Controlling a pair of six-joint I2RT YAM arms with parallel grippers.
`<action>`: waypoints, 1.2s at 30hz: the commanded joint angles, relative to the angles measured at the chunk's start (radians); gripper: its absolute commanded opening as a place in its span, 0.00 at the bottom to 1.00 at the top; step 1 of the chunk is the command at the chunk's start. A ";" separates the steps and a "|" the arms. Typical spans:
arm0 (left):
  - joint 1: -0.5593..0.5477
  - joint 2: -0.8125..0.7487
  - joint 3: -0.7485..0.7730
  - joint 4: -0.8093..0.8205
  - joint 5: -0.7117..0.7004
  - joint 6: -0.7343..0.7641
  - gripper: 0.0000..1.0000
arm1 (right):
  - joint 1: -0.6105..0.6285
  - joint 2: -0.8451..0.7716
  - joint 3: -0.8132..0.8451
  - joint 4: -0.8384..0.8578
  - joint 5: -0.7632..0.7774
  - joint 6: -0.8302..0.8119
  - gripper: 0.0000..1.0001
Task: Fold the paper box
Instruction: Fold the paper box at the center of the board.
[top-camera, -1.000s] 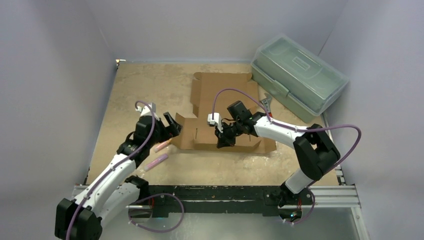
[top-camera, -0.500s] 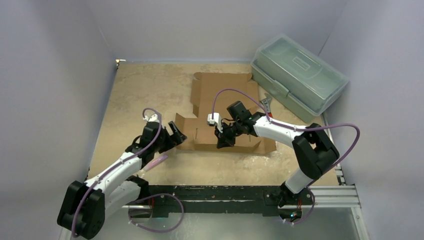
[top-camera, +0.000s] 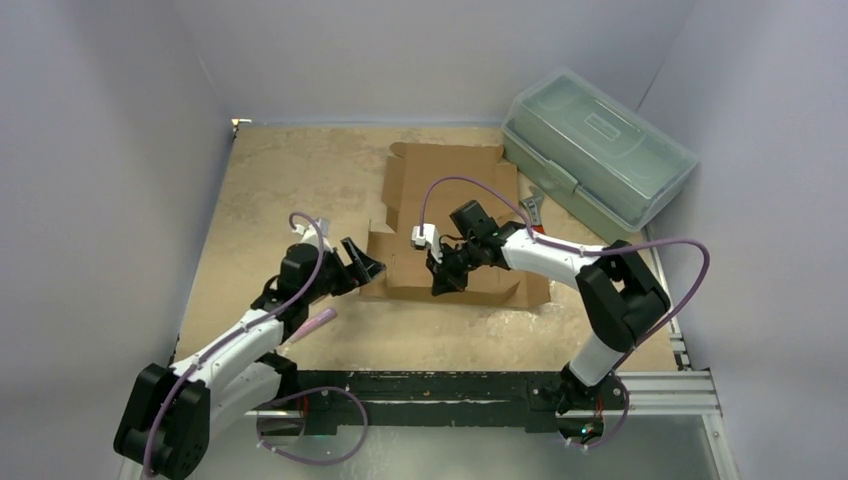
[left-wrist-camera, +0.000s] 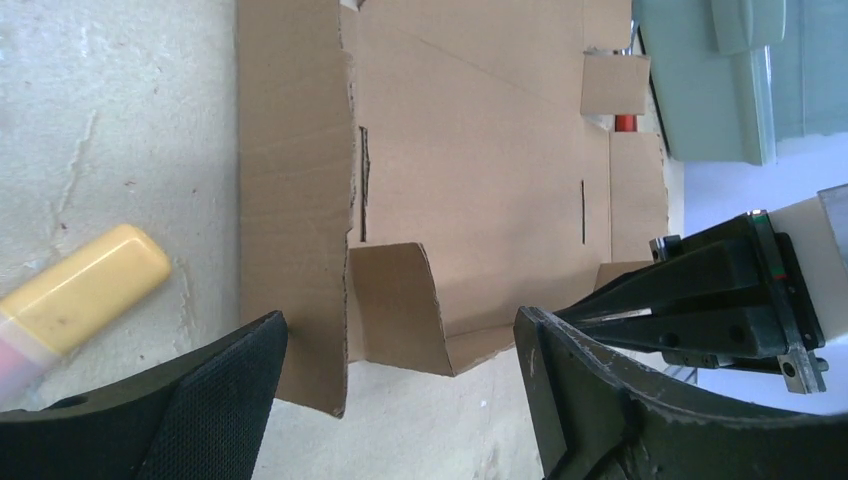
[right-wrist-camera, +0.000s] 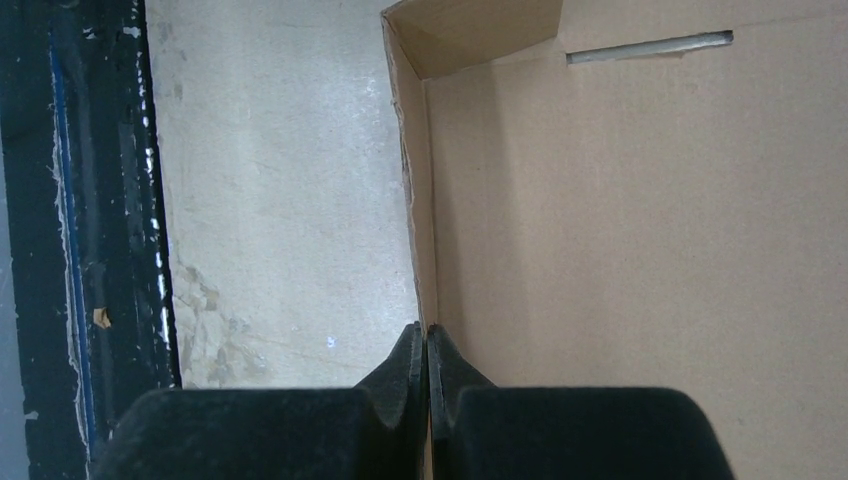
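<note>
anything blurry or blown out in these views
Top view: even soft light, sharp all over, a faint sheen on the toolbox lid. Left wrist: box crisp, left fingers soft, far right edge washed out pale. Right wrist: box sharp, right fingers a dark blur, glare streaks on the black rail.

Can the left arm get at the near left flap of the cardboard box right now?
Probably yes. The left hand is open and, in its wrist view, the left flap of the paper box lies right between its fingers, nothing in the way; the yellow-capped tube sits aside.
</note>
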 joint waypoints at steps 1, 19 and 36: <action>-0.002 0.056 -0.006 0.091 0.065 -0.023 0.83 | 0.002 0.014 0.054 0.003 0.000 0.020 0.00; -0.078 0.088 0.189 -0.274 -0.195 0.134 0.81 | 0.032 0.017 0.052 0.020 0.035 0.023 0.00; -0.089 0.224 0.263 -0.312 -0.268 0.180 0.35 | 0.039 0.025 0.055 0.016 0.049 0.020 0.00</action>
